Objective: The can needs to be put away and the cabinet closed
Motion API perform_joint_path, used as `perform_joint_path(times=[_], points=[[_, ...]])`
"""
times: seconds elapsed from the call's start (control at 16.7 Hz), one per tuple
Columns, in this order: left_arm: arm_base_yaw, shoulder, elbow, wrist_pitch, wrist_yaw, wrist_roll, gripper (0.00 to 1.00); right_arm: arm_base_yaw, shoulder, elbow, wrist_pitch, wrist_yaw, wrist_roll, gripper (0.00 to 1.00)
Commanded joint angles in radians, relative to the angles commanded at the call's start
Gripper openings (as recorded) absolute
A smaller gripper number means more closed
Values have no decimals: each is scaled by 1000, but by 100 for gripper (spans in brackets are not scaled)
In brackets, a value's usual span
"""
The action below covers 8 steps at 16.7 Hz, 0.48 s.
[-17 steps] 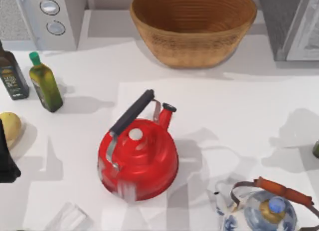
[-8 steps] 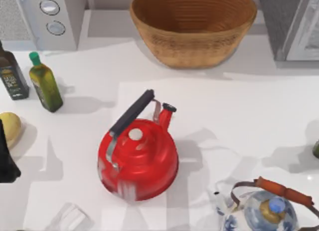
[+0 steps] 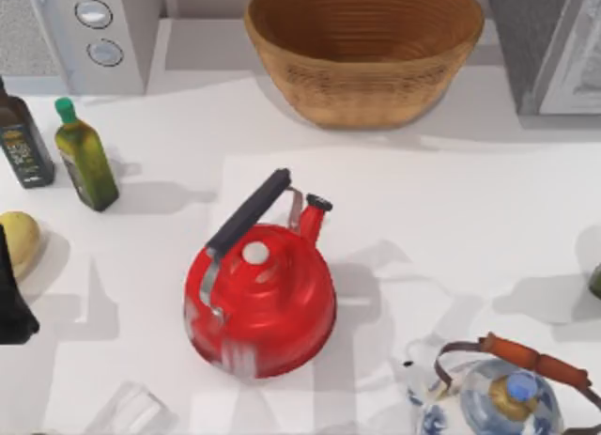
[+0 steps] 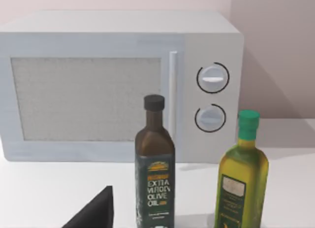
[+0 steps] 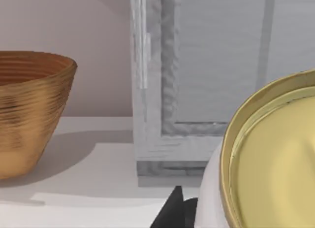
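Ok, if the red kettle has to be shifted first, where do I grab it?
Grip the black handle of the red kettle at its middle, coming down from above, jaws closing across the bar. It stands raised above the lid, slim and straight, running diagonally toward the spout; the round body looks too wide to pinch.

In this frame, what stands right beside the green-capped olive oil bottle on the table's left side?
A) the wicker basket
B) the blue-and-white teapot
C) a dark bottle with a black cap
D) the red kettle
C: the dark bottle stands next to the green-capped olive oil bottle in front of the white appliance, while the wicker basket and red kettle sit apart.
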Motion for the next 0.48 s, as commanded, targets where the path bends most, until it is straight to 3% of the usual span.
perform_joint_path(times=[0.24, 0.48], points=[[0, 0, 0, 0, 0, 0, 100, 3, 14, 13, -5, 6, 2, 0], [0, 0, 0, 0, 0, 0, 100, 12, 155, 160, -63, 47, 2, 0]])
